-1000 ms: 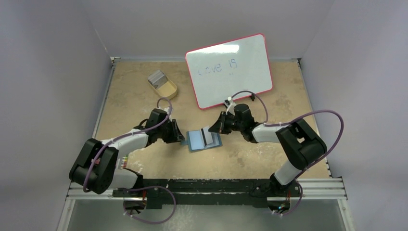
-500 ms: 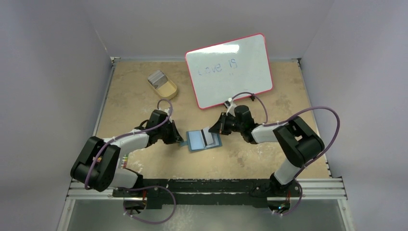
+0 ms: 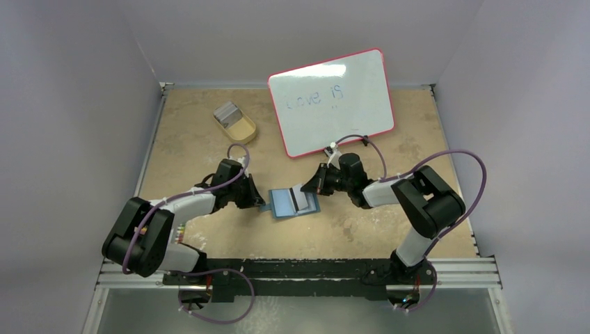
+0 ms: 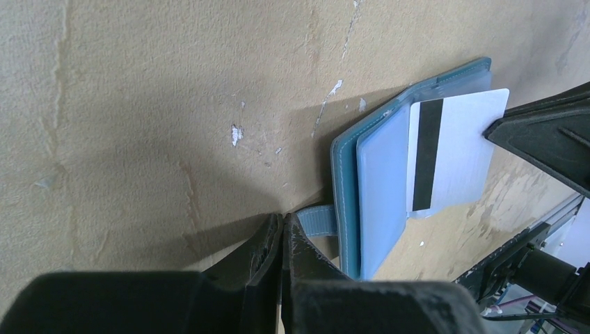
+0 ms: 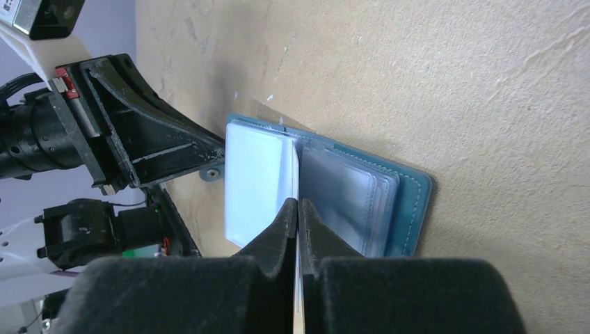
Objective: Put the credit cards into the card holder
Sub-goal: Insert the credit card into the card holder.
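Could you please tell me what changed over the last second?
The right arm's elbow swung slightly left, toward the open teal-blue folding wallet; the right gripper, shut on the white black-striped card, barely shifted. Nothing was released. The left gripper closed on the snap tab; wallet, tan oval tray and pink-framed whiteboard stayed put.

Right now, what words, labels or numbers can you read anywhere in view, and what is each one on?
"Love is": blue handwriting on the whiteboard; fainter marks under it are too small to read.
Card in the right gripper: black stripe only, no print visible.
Card holder: no lettering visible.
Stacked cards in the tray: too small to read.
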`<action>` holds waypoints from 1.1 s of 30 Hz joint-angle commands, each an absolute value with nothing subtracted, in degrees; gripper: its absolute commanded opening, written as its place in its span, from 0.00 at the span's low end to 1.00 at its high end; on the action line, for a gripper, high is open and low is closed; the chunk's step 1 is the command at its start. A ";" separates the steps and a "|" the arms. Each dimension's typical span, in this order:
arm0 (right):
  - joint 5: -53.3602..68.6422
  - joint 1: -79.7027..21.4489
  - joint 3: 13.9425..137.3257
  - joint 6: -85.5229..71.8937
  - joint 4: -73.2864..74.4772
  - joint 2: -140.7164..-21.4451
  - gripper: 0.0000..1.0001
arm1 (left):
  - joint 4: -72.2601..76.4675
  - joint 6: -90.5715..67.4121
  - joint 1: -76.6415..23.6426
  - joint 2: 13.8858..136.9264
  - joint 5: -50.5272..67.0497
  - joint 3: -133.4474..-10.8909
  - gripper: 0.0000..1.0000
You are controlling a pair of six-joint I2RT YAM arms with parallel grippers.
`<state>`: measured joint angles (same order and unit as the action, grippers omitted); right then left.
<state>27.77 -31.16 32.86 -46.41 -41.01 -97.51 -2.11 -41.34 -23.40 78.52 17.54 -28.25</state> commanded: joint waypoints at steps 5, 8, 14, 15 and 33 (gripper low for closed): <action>30.62 -31.33 32.61 -47.89 -43.75 -96.16 0.00 | 0.37 -41.88 -23.71 78.11 16.21 -27.82 0.00; 30.46 -31.29 32.63 -47.84 -43.60 -95.68 0.00 | 0.06 -41.84 -23.69 77.90 15.91 -27.86 0.00; 31.11 -31.29 32.41 -48.40 -45.15 -97.38 0.00 | -0.46 -41.82 -23.68 78.10 15.06 -28.12 0.00; 31.08 -31.29 32.33 -48.47 -45.26 -97.57 0.00 | -0.65 -41.83 -23.65 78.06 14.93 -28.19 0.00; 29.85 -31.55 32.31 -49.67 -47.92 -100.40 0.00 | -2.02 -42.22 -23.75 78.63 13.27 -28.74 0.00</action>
<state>29.71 -31.16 32.49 -49.10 -44.82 -100.20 -1.91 -41.56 -23.40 78.54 16.14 -28.23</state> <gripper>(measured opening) 0.005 0.006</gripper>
